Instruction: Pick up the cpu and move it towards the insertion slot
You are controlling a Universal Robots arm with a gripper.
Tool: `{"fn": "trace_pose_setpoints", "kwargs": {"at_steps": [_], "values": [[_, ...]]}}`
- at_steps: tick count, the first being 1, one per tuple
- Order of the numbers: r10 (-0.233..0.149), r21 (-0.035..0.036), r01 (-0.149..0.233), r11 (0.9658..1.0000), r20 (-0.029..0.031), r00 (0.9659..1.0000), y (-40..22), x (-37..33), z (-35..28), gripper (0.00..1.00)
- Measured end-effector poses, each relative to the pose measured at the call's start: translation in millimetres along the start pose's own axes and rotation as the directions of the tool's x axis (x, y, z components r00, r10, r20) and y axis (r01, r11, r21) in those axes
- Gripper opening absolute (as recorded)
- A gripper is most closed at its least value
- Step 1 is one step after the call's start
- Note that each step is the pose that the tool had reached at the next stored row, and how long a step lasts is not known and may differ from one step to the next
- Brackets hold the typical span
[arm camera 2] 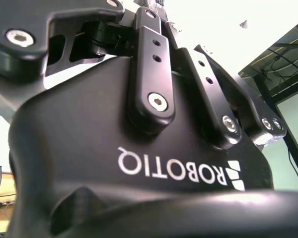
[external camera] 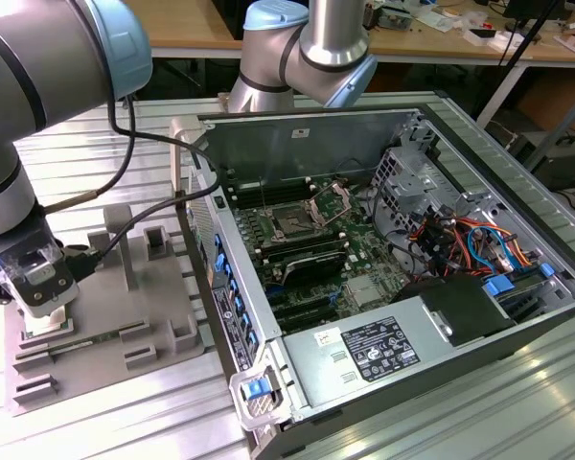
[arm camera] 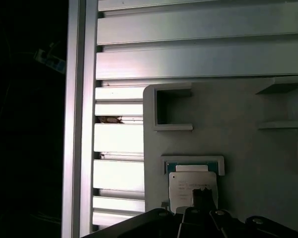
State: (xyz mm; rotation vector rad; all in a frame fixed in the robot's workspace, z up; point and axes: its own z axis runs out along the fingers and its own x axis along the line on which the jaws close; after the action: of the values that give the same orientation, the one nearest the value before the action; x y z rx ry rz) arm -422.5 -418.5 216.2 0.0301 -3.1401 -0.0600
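End effector (grip state unclear) hangs right over the cpu on the tray

Silvery-white square cpu: near edge covered by black tool, first wrist view. Grey plastic tray: patch beneath tool hidden, exterior view. Grey robot arm: cut off at exterior view's left edge.

The computer case lies open on the table. The tray sits on the table just beside the case, on the exterior view's left. The cpu lies in a tray recess under the gripper, well apart from the case. The insertion slot is inside the case, near its far wall.
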Motion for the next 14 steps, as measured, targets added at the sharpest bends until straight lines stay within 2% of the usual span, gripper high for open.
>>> {"fn": "trace_pose_setpoints", "kwargs": {"at_steps": [7, 14], "values": [[0.000, 0.0003, 0.000, 1.0000, -0.0002, 1.0000, -2.2, 0.3, 5.0, 0.11], [0.000, 0.0003, 0.000, 1.0000, -0.0001, 1.0000, -2.2, 0.3, 5.3, 0.11]]}}
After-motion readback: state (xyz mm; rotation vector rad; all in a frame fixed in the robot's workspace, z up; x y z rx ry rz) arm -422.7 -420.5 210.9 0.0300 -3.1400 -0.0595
